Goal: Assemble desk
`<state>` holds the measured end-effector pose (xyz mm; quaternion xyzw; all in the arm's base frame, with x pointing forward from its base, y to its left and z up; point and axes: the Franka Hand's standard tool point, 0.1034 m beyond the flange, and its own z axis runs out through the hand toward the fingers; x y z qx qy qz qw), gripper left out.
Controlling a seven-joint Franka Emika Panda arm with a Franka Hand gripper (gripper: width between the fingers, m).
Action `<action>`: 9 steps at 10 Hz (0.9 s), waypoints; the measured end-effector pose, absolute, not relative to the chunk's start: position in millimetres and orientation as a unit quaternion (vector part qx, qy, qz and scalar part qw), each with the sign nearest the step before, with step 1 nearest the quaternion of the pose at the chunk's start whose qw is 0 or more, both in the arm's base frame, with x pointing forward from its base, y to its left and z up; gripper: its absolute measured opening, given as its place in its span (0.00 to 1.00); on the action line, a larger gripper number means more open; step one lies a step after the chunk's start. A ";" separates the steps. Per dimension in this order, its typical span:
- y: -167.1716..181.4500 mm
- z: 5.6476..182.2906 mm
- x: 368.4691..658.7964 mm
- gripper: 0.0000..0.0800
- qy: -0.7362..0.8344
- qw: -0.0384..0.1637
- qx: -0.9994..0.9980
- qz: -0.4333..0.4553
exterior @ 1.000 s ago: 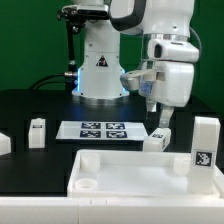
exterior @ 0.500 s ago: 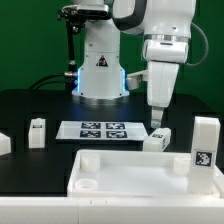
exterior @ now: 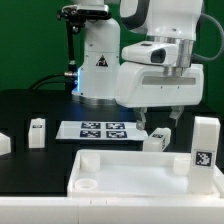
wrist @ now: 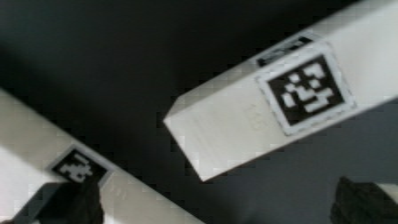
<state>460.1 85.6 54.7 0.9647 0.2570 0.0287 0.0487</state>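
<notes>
The white desk top (exterior: 130,172) lies flat at the front, with a round socket (exterior: 87,184) at its near corner. A short white leg (exterior: 157,140) lies just behind the top. My gripper (exterior: 160,122) hangs open and empty just above this leg, one finger on each side. In the wrist view the leg (wrist: 240,110) shows its black-and-white tag, with my gripper (wrist: 210,208) above it, dark fingertips (wrist: 50,206) apart. A second white tagged part (wrist: 54,150) lies beside one finger.
The marker board (exterior: 98,130) lies behind the top. A leg (exterior: 37,131) and another white part (exterior: 4,145) stand at the exterior view's left. A tall tagged leg (exterior: 205,140) stands upright at the exterior view's right, close to my hand. The robot base (exterior: 98,70) is behind.
My hand has turned about its vertical axis over the leg. It now faces the exterior camera broadside, with both fingers visible and spread.
</notes>
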 end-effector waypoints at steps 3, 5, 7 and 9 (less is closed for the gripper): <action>87.3 54.8 460.1 0.81 0.167 0.038 0.985 0.032; 75.6 55.8 463.0 0.81 0.028 0.014 0.999 0.033; 67.2 50.5 462.6 0.81 -0.144 -0.011 0.989 0.033; 70.7 51.0 463.3 0.81 -0.179 -0.016 0.983 0.045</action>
